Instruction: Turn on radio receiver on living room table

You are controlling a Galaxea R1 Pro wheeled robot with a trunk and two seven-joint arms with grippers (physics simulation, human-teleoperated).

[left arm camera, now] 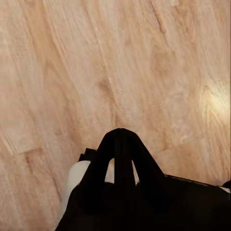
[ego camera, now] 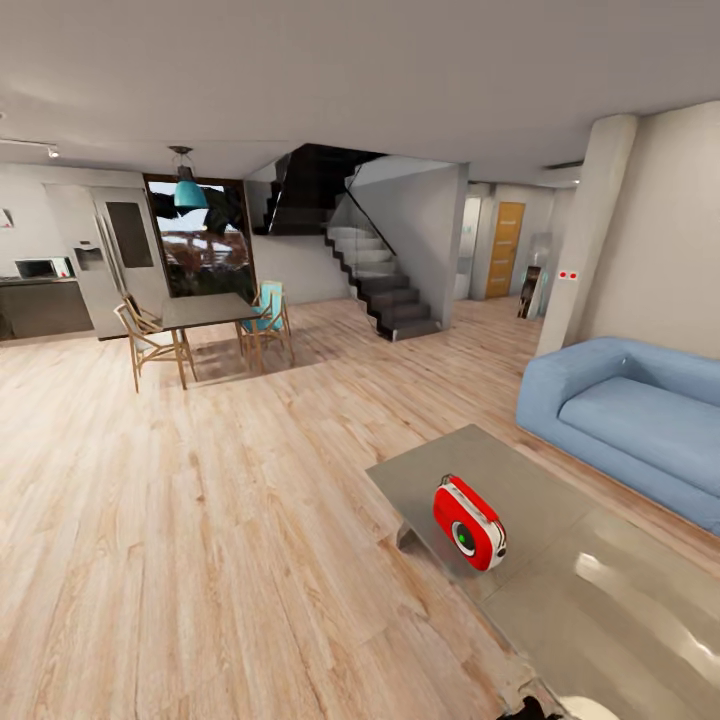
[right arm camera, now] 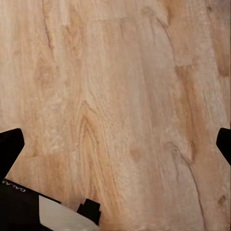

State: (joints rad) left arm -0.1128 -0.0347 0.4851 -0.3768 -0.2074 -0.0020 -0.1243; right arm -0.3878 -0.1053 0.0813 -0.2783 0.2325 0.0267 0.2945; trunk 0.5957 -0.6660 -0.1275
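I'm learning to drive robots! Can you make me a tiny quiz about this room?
1. True or false: the red radio receiver stands on the grey table.
2. What is beside the table? A) blue sofa B) bed C) bathtub
3. Fill in: the left gripper is closed and points down at the wooden ____.

Key: 1 true; 2 A; 3 floor.
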